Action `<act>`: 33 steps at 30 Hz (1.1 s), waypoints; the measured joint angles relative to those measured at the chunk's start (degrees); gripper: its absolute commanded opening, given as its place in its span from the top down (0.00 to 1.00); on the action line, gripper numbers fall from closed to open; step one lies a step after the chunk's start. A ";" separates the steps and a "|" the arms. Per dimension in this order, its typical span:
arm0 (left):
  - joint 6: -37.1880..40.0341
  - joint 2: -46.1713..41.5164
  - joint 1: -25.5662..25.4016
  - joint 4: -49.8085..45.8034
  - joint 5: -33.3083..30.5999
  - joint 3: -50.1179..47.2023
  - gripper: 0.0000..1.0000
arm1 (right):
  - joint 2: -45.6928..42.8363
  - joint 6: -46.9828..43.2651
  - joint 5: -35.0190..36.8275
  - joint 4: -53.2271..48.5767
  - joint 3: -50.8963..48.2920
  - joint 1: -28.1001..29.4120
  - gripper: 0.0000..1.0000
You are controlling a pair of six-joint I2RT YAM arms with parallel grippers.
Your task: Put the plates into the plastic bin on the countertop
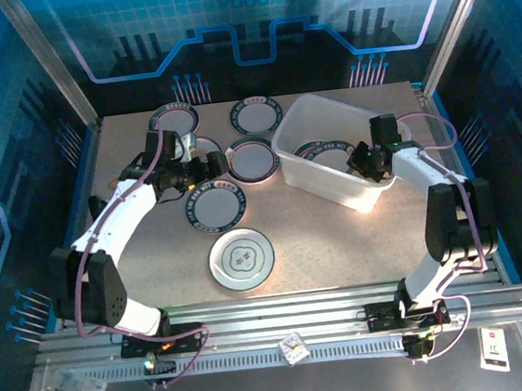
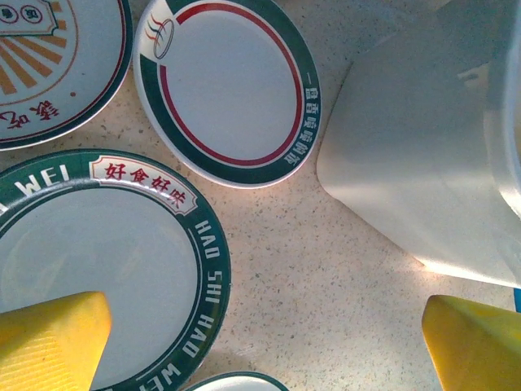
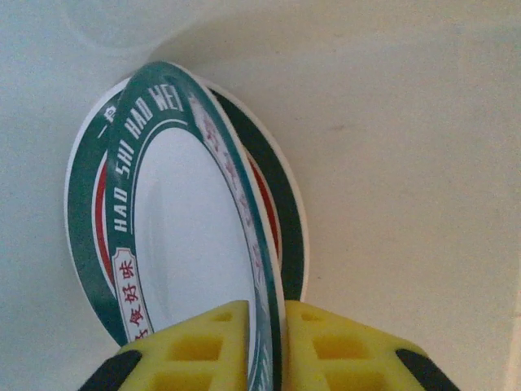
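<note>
right hand (image 3: 264,346) — grip opening around tilted plate (image 3: 187,236), inside plastic bin (image 3: 407,163)

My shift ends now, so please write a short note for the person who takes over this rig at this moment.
Left pincer: open, empty, over the countertop.
Right pincer: inside the plastic bin, opening around the rim of a tilted plate.
Done: one flat plate lies in the bin beneath it.
Left to do: finish releasing this plate, then bin at least five loose plates from the countertop.
</note>
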 measured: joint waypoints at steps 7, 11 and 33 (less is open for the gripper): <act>0.00 -0.50 0.00 0.00 -0.22 -0.44 0.01 | -0.31 -1.42 3.06 -1.99 1.05 0.48 0.42; 0.00 -0.96 0.00 0.00 -0.22 -0.48 0.01 | -1.77 -1.86 4.22 -2.97 2.29 1.16 0.34; 0.02 -4.20 -0.11 -1.75 -0.85 -1.20 0.01 | -13.03 -11.93 7.02 -11.72 13.27 5.77 0.23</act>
